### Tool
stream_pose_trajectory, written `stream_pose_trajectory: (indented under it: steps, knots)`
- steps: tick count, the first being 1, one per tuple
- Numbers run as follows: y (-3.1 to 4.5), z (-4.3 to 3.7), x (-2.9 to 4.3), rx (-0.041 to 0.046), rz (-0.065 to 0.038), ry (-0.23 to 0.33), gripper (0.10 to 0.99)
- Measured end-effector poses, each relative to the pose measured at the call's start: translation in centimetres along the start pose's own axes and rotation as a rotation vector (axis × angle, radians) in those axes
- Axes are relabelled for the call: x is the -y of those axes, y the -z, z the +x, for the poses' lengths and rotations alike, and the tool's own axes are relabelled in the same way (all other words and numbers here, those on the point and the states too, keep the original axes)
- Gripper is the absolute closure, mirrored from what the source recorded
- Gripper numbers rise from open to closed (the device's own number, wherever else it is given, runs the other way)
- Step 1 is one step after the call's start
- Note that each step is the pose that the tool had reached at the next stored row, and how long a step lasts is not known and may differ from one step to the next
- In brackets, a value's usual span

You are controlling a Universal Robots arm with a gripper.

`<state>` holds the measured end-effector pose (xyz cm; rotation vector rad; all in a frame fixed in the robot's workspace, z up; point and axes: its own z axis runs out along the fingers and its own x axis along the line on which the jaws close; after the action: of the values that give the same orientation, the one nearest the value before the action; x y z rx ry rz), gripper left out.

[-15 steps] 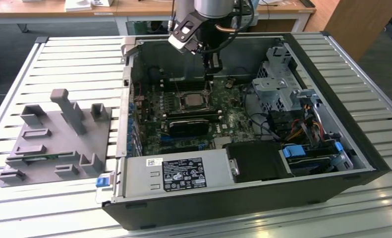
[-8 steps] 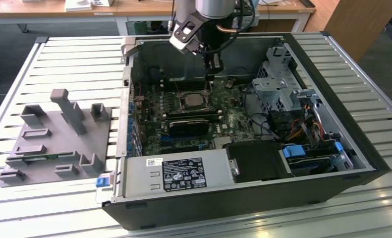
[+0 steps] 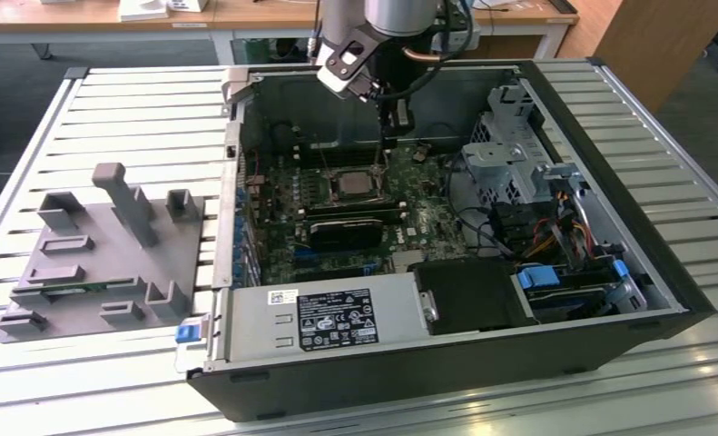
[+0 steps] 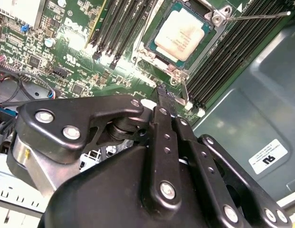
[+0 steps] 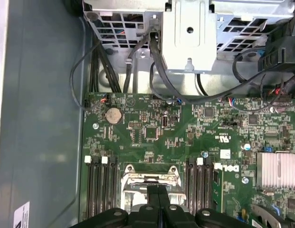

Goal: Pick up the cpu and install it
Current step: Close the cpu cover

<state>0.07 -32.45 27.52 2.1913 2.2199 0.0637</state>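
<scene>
- Silver-grey metal is showing on top of the small flat square cpu (image 4: 184,37), which is lying inside the black-framed square socket (image 4: 209,40) on the green circuit board (image 5: 152,123), apart from the claw.
- The black claw (image 4: 164,93) is hanging just beside that socket with its fingers pressed together and nothing between them. In the exterior view the chip is sitting at about seven o'clock of it.
- A thin steel lever (image 4: 261,16) is sticking out from the socket's corner, so I am judging that the chip is not being clamped down. A nudge from the closed fingertips could be shifting it off its seat or tilting it against the contacts beneath.
- Long black memory slots (image 4: 223,61) are flanking the socket closely. Any sideways drift of the claw could be scraping them or the small parts around them.
- The grey plastic holder block (image 3: 104,245) is standing on the slatted metal worktop (image 3: 141,109) at nine o'clock of the open computer case (image 3: 685,272), well apart, so it is posing no risk.
</scene>
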Motion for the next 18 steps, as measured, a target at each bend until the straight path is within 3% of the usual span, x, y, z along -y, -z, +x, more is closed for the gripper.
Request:
stream_pose_trajectory:
  steps: [10,18]
  knots:
    - [-0.12,0.00,-0.32,0.0022,0.000,0.000,0.980]
    - [-0.29,-0.01,-1.21,0.0073,0.001,0.000,0.980]
